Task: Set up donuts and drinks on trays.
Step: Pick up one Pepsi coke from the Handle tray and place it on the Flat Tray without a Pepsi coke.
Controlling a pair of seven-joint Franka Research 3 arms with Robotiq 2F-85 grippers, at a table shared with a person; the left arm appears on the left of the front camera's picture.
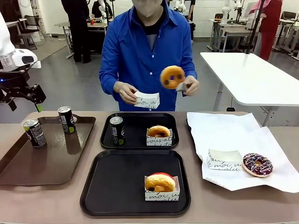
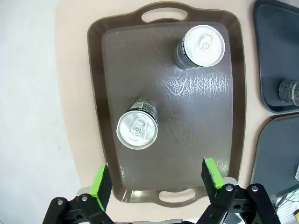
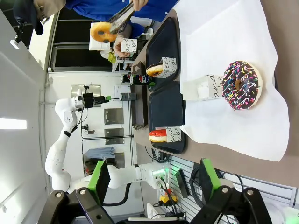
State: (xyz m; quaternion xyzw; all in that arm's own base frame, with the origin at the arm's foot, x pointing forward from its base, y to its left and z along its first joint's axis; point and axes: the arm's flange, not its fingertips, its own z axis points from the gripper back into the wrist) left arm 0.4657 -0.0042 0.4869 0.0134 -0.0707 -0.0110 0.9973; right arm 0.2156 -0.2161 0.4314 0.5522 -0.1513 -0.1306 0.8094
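Black far tray [image 1: 138, 116]: can [image 1: 117, 130] and boxed donut [image 1: 159, 135] placed | near tray [image 1: 117, 186]: can lacking | left gripper [image 2: 154, 172]: released, spare cans [image 2: 137, 129] directly beneath | right gripper [image 3: 152, 179]: released, empty

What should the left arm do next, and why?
Probably lower the open left pincer onto the closer can on the brown tray: the near black tray holds a boxed donut but no drink, while the far tray already has both.
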